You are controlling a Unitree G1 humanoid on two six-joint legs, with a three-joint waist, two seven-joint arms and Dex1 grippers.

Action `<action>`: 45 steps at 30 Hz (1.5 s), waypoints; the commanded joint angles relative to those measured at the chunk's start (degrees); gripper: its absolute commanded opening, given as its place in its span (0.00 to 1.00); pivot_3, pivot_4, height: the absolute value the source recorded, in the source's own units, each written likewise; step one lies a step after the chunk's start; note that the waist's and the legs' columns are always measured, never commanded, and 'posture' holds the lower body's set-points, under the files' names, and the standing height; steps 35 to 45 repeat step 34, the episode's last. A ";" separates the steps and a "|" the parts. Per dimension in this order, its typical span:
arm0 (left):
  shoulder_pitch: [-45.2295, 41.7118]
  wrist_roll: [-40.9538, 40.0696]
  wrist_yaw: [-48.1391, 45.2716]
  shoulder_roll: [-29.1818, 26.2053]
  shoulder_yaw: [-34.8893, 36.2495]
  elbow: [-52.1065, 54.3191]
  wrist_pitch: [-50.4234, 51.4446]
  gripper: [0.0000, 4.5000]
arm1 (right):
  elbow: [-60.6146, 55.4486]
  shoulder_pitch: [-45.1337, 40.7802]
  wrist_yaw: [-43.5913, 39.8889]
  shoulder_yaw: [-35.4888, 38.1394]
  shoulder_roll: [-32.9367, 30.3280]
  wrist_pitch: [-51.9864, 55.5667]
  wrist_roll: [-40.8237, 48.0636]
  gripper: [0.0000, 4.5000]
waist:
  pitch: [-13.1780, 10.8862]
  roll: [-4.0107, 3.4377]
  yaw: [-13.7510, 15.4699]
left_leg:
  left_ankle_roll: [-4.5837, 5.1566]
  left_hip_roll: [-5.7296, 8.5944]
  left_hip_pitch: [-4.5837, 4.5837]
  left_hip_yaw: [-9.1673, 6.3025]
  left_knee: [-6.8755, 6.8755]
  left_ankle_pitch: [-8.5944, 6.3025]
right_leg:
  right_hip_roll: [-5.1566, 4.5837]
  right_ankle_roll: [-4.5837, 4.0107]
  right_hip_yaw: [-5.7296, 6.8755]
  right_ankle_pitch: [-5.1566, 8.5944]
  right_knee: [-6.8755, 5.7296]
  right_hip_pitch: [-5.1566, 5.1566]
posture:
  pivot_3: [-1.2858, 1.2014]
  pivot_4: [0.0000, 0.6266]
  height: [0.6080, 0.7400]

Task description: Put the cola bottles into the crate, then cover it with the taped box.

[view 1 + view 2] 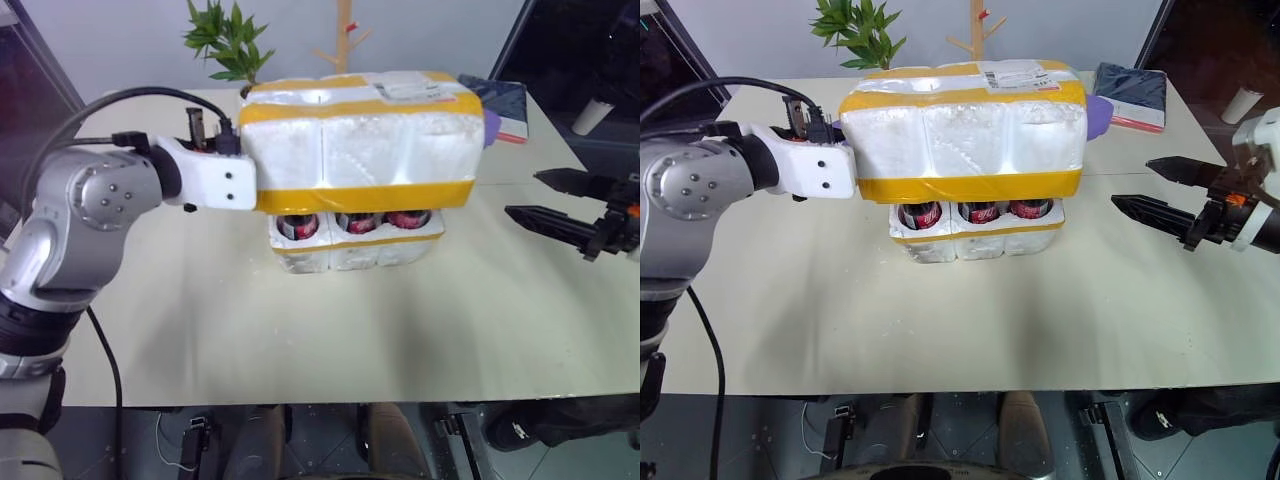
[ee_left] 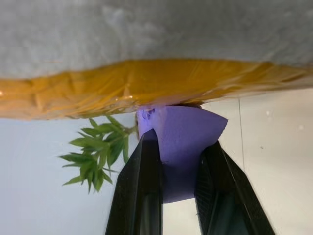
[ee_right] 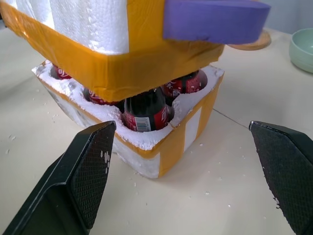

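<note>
The taped box, white foam with wide yellow bands, rests on the red caps of the cola bottles. The bottles stand in the wells of the crate mid-table. A purple foam tab sticks out from each end of the box. My left gripper is at the box's left end, shut on the purple tab there. My right gripper hovers open to the right of the crate, touching nothing. In the right wrist view its fingers frame the crate's near corner and the other purple tab.
A potted plant and a wooden rack stand at the table's back edge. A dark folder lies at the back right. A green bowl and a wooden coaster sit beyond the crate.
</note>
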State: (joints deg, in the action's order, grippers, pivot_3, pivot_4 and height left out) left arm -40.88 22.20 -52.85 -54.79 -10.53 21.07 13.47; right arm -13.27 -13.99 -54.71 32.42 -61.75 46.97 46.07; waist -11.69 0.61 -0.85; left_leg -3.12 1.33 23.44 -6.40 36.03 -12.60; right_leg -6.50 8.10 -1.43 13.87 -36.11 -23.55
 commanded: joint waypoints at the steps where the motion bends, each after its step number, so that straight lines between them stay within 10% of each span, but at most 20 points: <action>1: 0.78 2.43 0.44 -1.52 0.76 1.78 -3.30 0.61 | -0.40 -0.20 0.11 1.52 0.38 -1.72 -0.18 1.00 | 0.00 0.00 0.00 | 0.00 0.00 0.00 0.00 0.01 0.00 | 0.00 0.00 0.00 0.00 0.00 0.00 | 0.52 0.24 0.99; 3: 2.54 3.13 0.90 -2.16 1.34 1.45 -5.03 0.83 | -0.40 0.38 -0.27 1.45 0.37 -2.20 -0.63 1.00 | 0.00 0.00 -0.02 | 0.00 0.00 0.00 0.00 0.00 0.00 | 0.00 0.00 0.00 0.00 0.01 0.00 | 0.52 0.24 0.99; 15: 15.83 -20.66 -8.29 -2.36 19.32 -0.54 1.95 0.83 | -0.27 4.93 -2.79 4.96 -1.09 -2.92 -2.30 1.00 | 0.00 -0.02 -0.13 | 0.01 -0.02 -0.04 0.00 -0.03 0.00 | 0.00 -0.01 0.00 0.01 -0.01 0.01 | 0.52 0.24 0.99; 23: 11.27 -56.39 -30.13 -10.85 33.36 -17.34 34.18 0.83 | 1.17 6.19 -9.82 4.15 -4.20 -3.66 -2.63 1.00 | 0.00 -0.02 -0.15 | 0.01 -0.03 -0.05 -0.01 0.02 0.00 | 0.01 -0.01 0.03 0.02 -0.04 0.04 | 0.52 0.24 0.99; 45: 3.24 -55.63 -33.49 -15.39 25.41 -29.81 30.54 0.83 | 5.56 -3.09 -11.71 -4.65 -5.12 -5.19 -3.12 1.00 | 0.00 -0.06 -0.54 | 0.01 -0.05 -0.08 0.00 -0.05 -0.01 | 0.03 -0.02 0.02 0.03 0.00 0.02 | 0.52 0.24 0.99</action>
